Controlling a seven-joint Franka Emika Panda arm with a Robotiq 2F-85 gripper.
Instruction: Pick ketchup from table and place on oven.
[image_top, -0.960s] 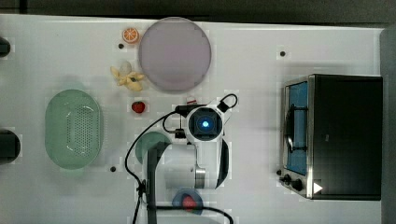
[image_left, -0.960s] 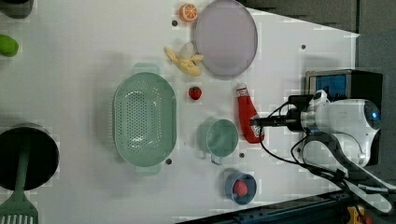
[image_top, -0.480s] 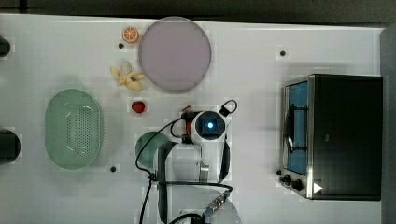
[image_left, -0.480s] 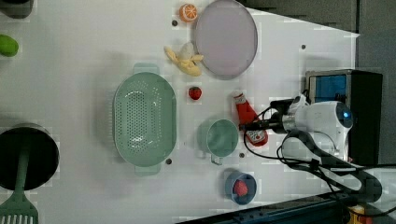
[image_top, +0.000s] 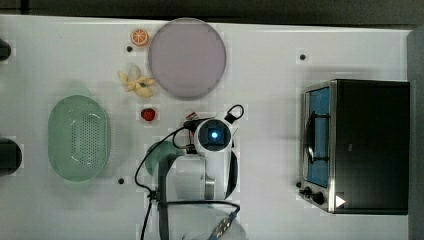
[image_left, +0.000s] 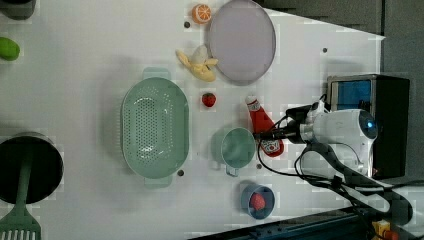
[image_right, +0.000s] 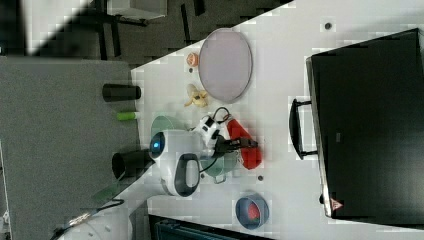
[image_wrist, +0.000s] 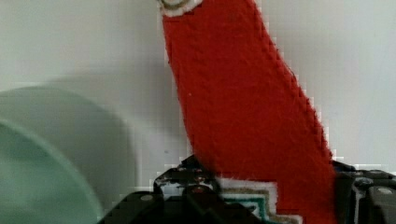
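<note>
Ketchup (image_left: 264, 125) lies flat on the white table (image_left: 75, 75), and the claw (image_left: 267, 135) is down at its fat end, right over the label. In the wrist view the red bottle (image_wrist: 243, 102) runs away from the claw, with dark fingers (image_wrist: 187, 186) on each side of its wide end. The fingers sit close around the bottle, but I cannot tell if they are squeezing it yet. The bottle has not left the table.

Just beside the claw, in the left view, is a green cup (image_left: 237, 147). A small red strawberry (image_left: 209, 99) sits a bit farther off, past the cup, and a blue bowl (image_left: 257, 201) is near the arm.

The black oven (image_top: 370, 145) stands well apart from the claw, on the top view's right, and nothing rests on its top.

So I think the job is just starting. Left to do: grab tight, lift up, carry it over, and set it on the oven.
</note>
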